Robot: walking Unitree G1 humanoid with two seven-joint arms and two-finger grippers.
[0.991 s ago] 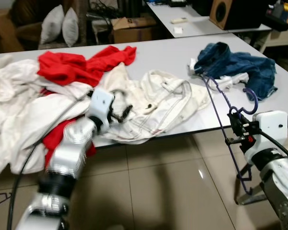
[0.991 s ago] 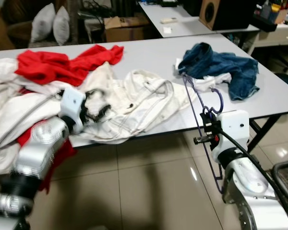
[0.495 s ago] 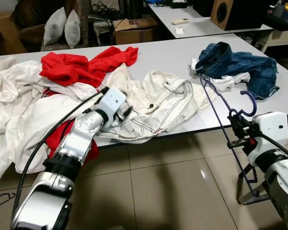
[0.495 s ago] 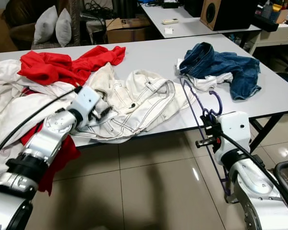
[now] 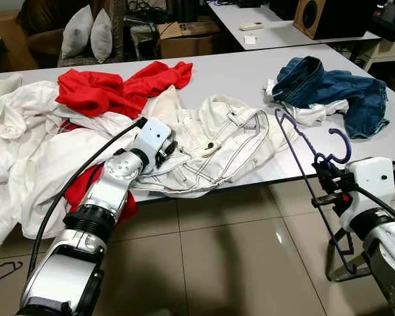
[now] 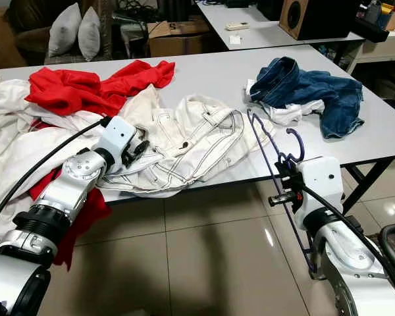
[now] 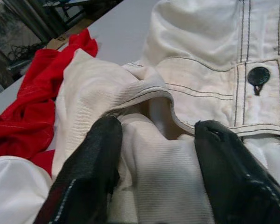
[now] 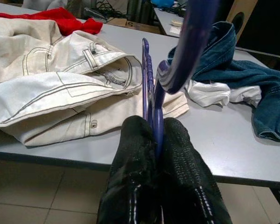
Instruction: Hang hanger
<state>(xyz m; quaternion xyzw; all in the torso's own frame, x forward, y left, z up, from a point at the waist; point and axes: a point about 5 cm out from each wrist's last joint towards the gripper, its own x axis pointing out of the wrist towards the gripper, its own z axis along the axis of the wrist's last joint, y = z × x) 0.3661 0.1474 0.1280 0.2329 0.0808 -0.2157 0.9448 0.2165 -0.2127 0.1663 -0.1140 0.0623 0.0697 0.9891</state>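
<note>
Hanger: a purple hanger (image 6: 270, 155) is held off the front edge of the grey table (image 5: 237, 72), at the robot's right, hook uppermost; its frame slants from above the tabletop edge down toward the tiled floor (image 5: 224, 263).

Right gripper: the right gripper (image 8: 155, 133) is seen clamped tight on the hanger's neck just below the hook, the two black fingers pressed together with the purple wire between them.

Left gripper: the left gripper (image 7: 154, 140) is set on the cream denim jacket (image 5: 217, 141), fingers parted, with a fold of collar fabric lying between them (not yet pinched, as far as can be judged).

Surroundings: a red garment (image 5: 112, 89), white clothes (image 5: 26, 151) and blue jeans (image 5: 336, 89) are spread over the same table.

Stage: it is judged that the jacket is being taken up so that the hanger can be put into it.

Risk, cloth: too thin a fold may be caught, and the heavy jacket could slip out once lifted.

Risk, tangle: neighbouring white clothes overlap the jacket and may be dragged along.

Risk, hanger: held by the neck alone, the hanger could twist in the grip, or its low corner could snag the table edge.
</note>
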